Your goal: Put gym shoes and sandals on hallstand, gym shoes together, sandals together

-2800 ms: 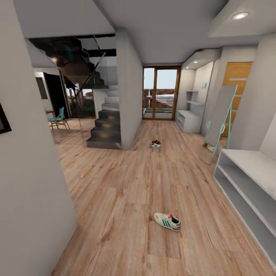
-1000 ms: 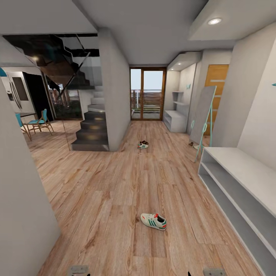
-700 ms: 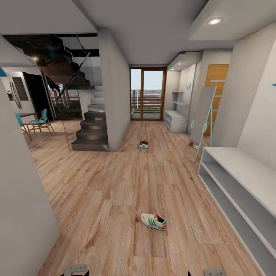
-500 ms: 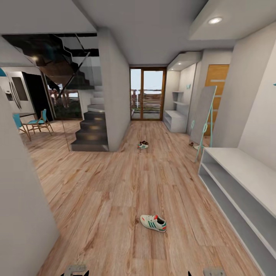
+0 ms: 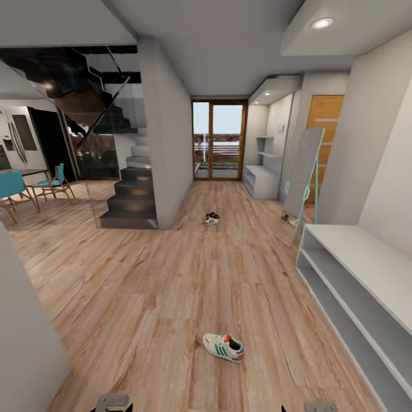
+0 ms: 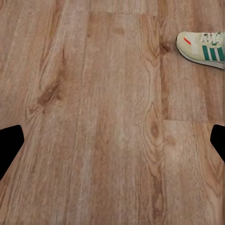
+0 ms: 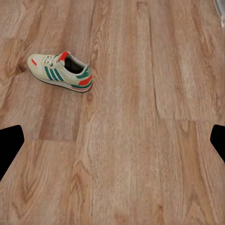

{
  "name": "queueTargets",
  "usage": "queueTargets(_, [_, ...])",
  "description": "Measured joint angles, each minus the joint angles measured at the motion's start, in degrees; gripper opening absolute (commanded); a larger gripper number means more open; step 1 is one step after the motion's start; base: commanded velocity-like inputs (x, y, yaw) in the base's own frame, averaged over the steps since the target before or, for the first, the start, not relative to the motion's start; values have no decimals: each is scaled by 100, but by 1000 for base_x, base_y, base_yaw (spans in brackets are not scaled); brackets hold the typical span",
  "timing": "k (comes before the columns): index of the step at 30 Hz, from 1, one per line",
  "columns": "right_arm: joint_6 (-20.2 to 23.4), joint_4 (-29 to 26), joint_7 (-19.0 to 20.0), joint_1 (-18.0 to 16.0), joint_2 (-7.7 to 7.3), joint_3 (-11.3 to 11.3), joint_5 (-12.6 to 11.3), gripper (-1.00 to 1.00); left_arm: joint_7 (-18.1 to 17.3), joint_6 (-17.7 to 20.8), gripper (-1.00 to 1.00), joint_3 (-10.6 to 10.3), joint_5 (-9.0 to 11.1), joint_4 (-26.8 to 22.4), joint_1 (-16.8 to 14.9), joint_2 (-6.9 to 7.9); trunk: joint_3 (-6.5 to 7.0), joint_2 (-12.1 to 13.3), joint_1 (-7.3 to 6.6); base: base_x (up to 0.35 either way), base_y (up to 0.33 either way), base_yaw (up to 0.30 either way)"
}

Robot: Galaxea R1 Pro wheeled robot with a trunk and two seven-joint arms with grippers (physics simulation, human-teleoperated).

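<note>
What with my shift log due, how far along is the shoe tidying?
Nothing looks done. One gym shoe lies on the corridor floor just ahead, another shoe lies farther down, and I can make out no shoes on the far hallstand. In hand: nothing; the left gripper and right gripper are open and empty. All four placements remain.

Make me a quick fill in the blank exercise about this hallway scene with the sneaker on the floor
1. The nearest gym shoe lies on the wood ____.
2. The stripes on its side are ____.
3. Seen from the head camera, the staircase stands on the ____ side of the corridor.
4. The corridor ends at a glass ____.

Missing words: floor; green; left; door
</note>
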Motion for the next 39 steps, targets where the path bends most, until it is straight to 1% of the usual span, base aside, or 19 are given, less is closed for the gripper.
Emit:
queueTargets(7, [0, 4, -1, 1, 2, 0, 0, 100, 0, -7, 100, -1, 0, 1, 0, 0, 0, 0, 0, 264, -186, 15])
queueTargets(11, [0, 6, -4, -4, 2, 0, 0, 100, 0, -18, 100, -2, 0, 0, 1, 0, 0, 0, 0, 246, -196, 152])
queueTargets(39, [0, 15, -8, -2, 3, 0, 0, 100, 0, -43, 100, -4, -4, 8, 2, -5, -34, 0, 1, 258, -197, 260])
